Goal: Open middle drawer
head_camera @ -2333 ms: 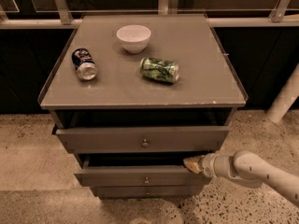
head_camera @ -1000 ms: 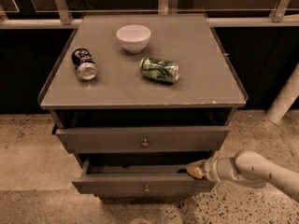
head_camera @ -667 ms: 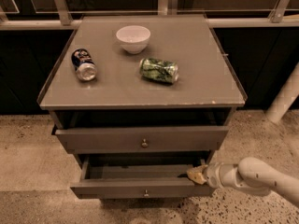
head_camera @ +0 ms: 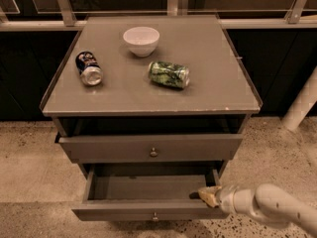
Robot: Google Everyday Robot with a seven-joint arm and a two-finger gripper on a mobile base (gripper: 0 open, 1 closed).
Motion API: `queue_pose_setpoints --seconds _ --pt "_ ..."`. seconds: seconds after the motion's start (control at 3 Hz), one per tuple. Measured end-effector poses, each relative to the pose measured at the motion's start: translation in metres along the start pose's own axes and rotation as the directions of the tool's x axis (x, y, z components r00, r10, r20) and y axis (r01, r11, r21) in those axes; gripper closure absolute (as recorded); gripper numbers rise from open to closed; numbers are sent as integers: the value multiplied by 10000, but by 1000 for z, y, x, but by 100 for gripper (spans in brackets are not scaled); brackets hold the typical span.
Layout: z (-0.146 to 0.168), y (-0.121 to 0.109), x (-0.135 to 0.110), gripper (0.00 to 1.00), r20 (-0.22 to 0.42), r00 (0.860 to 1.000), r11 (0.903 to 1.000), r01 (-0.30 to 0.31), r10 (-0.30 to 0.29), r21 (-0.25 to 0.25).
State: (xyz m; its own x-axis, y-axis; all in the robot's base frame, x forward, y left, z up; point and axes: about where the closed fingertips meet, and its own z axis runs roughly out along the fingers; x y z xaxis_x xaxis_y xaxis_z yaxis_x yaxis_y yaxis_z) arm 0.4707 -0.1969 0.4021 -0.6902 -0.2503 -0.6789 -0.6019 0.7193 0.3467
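Note:
The middle drawer (head_camera: 124,211) is the grey-brown one with a slim front and a small round knob (head_camera: 155,216). It stands pulled well out below the upper drawer (head_camera: 99,148), and its inside looks bare. My gripper (head_camera: 208,196) sits at the drawer's right front corner, its tan tip on the top edge of the drawer front. The white arm (head_camera: 270,207) reaches in from the lower right. The lowest drawer is hidden under the open one.
On the cabinet top (head_camera: 213,83) are a white bowl (head_camera: 141,39), a dark can (head_camera: 89,68) lying on its side and a green can (head_camera: 169,74). A white post (head_camera: 301,105) stands at the right. The floor is speckled stone.
The middle drawer has slid further out toward the camera. My gripper has moved with its right front corner, down and toward the camera.

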Motion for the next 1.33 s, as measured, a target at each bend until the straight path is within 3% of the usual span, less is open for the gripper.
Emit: queue_pose_setpoints --seconds 1.0,1.33 --pt "-10 21 15 100 645 9978 9994 -199 180 281" --pt "-29 27 2 100 1329 9903 9946 266 -398 999"
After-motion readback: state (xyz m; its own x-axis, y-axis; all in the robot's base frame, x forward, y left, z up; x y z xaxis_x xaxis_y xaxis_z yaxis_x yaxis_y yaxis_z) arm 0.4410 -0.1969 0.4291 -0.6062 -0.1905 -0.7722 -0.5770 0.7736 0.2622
